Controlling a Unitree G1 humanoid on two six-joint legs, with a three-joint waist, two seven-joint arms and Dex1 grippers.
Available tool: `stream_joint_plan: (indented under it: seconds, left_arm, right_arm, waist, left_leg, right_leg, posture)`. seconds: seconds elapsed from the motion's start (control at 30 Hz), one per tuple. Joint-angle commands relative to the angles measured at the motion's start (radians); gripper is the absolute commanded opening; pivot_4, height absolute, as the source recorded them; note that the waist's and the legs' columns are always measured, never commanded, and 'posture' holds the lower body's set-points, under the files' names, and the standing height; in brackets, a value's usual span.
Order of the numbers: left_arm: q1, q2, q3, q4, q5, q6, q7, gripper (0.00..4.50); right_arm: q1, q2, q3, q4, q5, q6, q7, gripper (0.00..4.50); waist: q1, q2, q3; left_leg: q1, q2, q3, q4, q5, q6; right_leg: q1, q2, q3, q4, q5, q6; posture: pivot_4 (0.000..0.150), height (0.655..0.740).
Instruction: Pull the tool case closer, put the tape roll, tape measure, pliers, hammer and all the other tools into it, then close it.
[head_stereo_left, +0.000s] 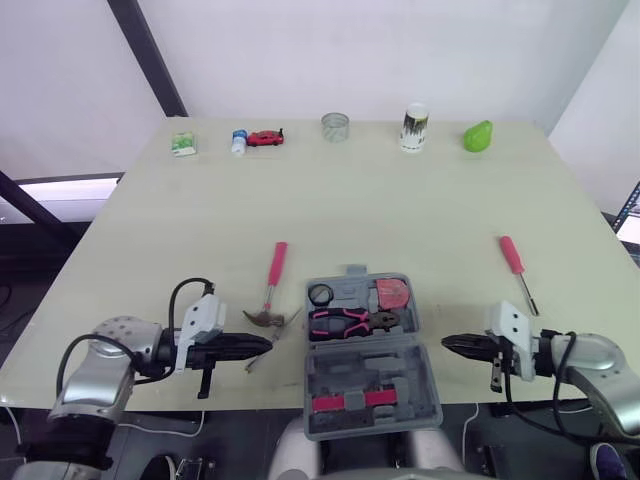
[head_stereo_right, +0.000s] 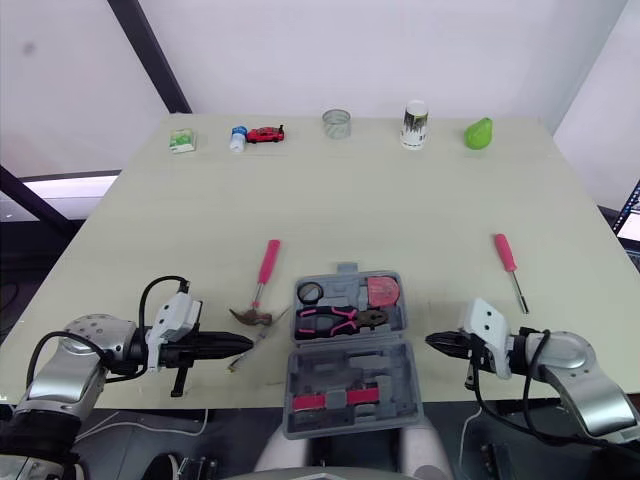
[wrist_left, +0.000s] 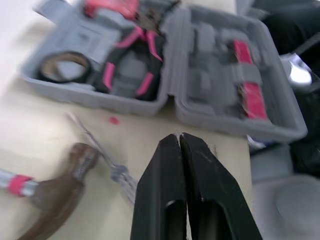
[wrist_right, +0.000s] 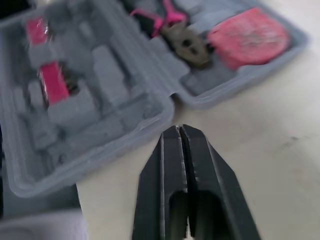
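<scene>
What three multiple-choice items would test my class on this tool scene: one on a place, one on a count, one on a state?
1. Where does the hammer lie?
A. Beside the tool case, on its left
B. Inside the case
C. Beside the case, on its right

2. How many tools lie in the case's far half?
A. One
B. Three
C. Six

3. What state is the case in?
A. Shut and latched
B. Open, both halves lying flat
C. Standing on its edge

Answers:
1 A: the pink handle and the head rest outside the case, at its left side.
2 B: the tape roll, pliers and tape measure sit there.
3 B: the moulded insides of both halves face up.
</scene>
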Motion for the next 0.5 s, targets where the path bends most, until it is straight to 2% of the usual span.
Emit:
stream_joint_plan:
  seconds: [0.03, 0.23, 0.5]
  left_arm:
    - [-0.047, -0.015, -0.036, 0.041, 0.026, -0.036, -0.017, 0.0]
    - [-0.071, -0.04, -0.083, 0.043, 0.048, -0.017, -0.001, 0.0]
    - [-0.107, -0.051, -0.118, 0.062, 0.097, -0.018, 0.041, 0.0]
  right_arm:
    - [-0.094, 0.037, 0.065, 0.116, -0.075, -0.091, 0.025, 0.07]
    - [-0.182, 0.077, 0.12, 0.248, -0.136, -0.162, 0.052, 0.07]
    - [-0.225, 0.106, 0.145, 0.315, -0.172, -0.208, 0.066, 0.07]
  waist:
    - [0.001, 0.0, 0.0]
    - [0.005, 0.0, 0.001]
    - [0.003, 0.0, 0.001]
  left_leg:
    - [0.0, 0.0, 0.0, 0.0, 0.0, 0.0]
    - [-0.001, 0.0, 0.0, 0.001, 0.0, 0.0]
    - [-0.001, 0.0, 0.0, 0.001, 0.0, 0.0]
  right_leg:
    - [0.0, 0.0, 0.0, 0.0, 0.0, 0.0]
    - [0.0, 0.0, 0.0, 0.0, 0.0, 0.001]
    - [0.0, 0.0, 0.0, 0.001, 0.0, 0.001]
  posture:
    - [0.15, 0.74]
    - [0.15, 0.74]
    - [0.15, 0.74]
